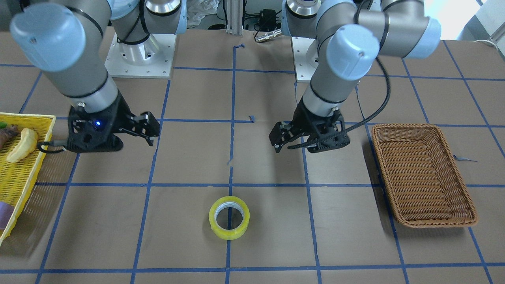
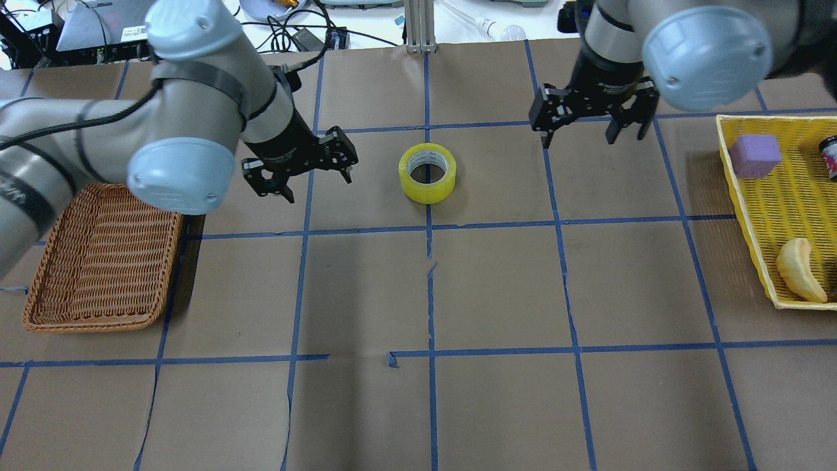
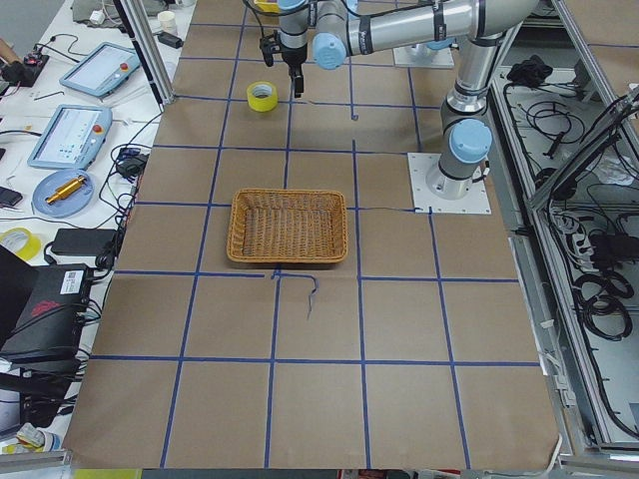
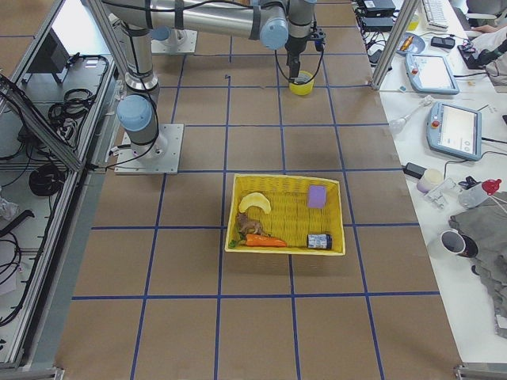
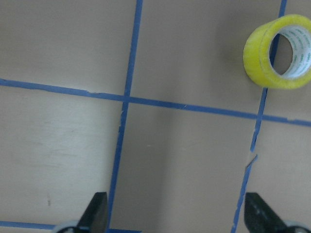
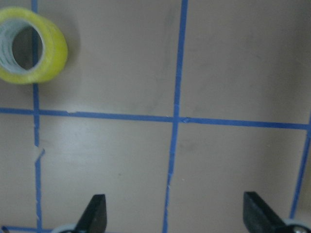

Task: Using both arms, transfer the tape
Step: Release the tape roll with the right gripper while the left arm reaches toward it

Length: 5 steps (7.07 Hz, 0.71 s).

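Although both arms are over the counter (image 2: pixel 497 294), the transfer does not appear to have begun. The tape (image 2: pixel 427 173) lies flat, hole upward, in the upper centre of the overhead view, astride a blue line (image 2: pixel 429 288). Neither hand touches it.

The left hand (image 2: pixel 319 188) hangs to the left of the tape in that view, apart from it. Its fingers are spread wide and hold nothing. The left wrist view confirms this: both fingertips sit at the bottom edge with bare counter between them, and the tape is in the upper right corner.

The right hand (image 2: pixel 579 142) hangs in the upper right of the overhead view, farther from the tape. It is likewise spread wide and empty. In its wrist view the tape sits in the upper left corner.

Judged outstanding: the pickup, the pass between hands and the set-down. The brown wicker basket (image 2: pixel 104 261) at the left edge holds nothing and is the likely destination. The yellow basket (image 2: pixel 745 196) at the right edge holds a banana (image 2: pixel 799 269) and a purple block (image 2: pixel 754 156).

Markings: faint greenish print runs round the tape's inner core in the left wrist view, too small to read. No other legible writing is found.
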Motion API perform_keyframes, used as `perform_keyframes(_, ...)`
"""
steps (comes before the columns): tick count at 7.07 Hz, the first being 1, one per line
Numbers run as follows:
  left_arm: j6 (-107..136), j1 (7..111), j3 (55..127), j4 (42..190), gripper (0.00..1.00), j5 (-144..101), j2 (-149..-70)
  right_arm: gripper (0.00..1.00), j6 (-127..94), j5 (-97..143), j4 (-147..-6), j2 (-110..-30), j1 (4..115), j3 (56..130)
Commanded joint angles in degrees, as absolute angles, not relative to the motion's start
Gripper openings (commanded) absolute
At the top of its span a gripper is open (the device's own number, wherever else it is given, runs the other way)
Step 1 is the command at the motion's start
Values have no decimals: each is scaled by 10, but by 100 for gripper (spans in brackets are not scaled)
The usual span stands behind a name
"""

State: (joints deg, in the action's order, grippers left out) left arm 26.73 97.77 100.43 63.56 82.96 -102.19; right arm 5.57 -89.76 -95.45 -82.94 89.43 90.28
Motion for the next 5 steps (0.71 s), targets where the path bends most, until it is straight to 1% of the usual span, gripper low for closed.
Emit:
perform_keyframes(1,404,1026,1003,472,100,825,-1132,100,143,-931,-872,-887,852,918)
perform_keyframes(2,463,1032,985,452,100,784,-1165,100,137,-925,-869,-898,855,916)
perform_keyframes(3,482,1032,959,452,96,777,-1192,100,109,-916,-873,-897,859,920)
perform_keyframes(4,487,1032,939,452,81,777,-1214,100,34,-903,-878,-899,861,916)
perform_keyframes(5,487,1033,934,451,68,777,-1230,100,-21,-883,-903,-896,877,916)
